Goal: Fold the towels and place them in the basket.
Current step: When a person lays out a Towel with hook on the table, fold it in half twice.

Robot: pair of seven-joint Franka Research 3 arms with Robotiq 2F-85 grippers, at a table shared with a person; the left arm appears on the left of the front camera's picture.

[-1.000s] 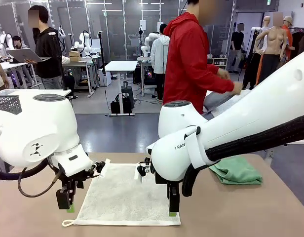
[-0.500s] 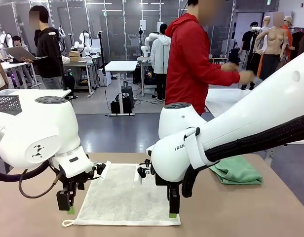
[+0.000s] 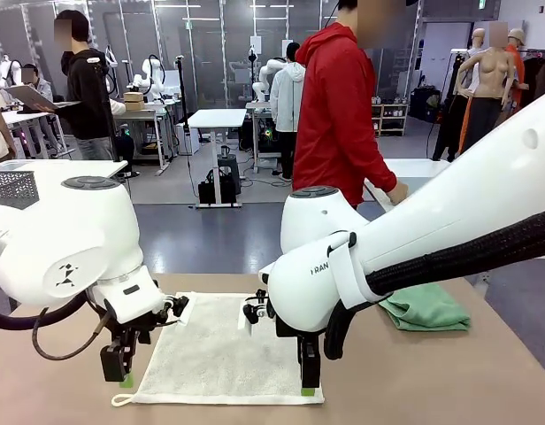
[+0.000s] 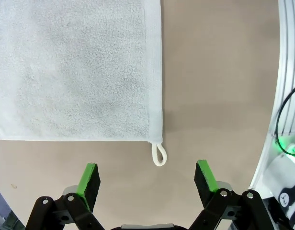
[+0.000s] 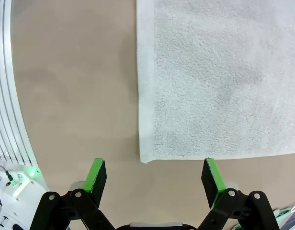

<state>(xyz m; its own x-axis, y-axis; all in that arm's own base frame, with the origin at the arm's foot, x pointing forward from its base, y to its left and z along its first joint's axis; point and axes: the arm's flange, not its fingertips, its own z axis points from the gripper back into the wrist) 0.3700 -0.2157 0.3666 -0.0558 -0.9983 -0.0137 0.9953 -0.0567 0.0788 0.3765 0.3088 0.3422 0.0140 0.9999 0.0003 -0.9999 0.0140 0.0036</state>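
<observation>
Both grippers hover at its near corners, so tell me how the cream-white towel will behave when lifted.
The cream-white towel lies flat in one terry layer, so it will probably sag between held corners. It looks light, likely sliding or bunching on the smooth table if pushed. Its corner loop may dangle.

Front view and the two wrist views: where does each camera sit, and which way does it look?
Front view: between the arms on the robot's side, looking across the table at a person in red; both arms, left gripper and right gripper show.
Left wrist view: on the left wrist, looking down at the loop on the cream-white towel; its open fingers show.
Right wrist view: on the right wrist, looking down at another towel corner; its open fingers show.
Shared: all three see that towel.
</observation>
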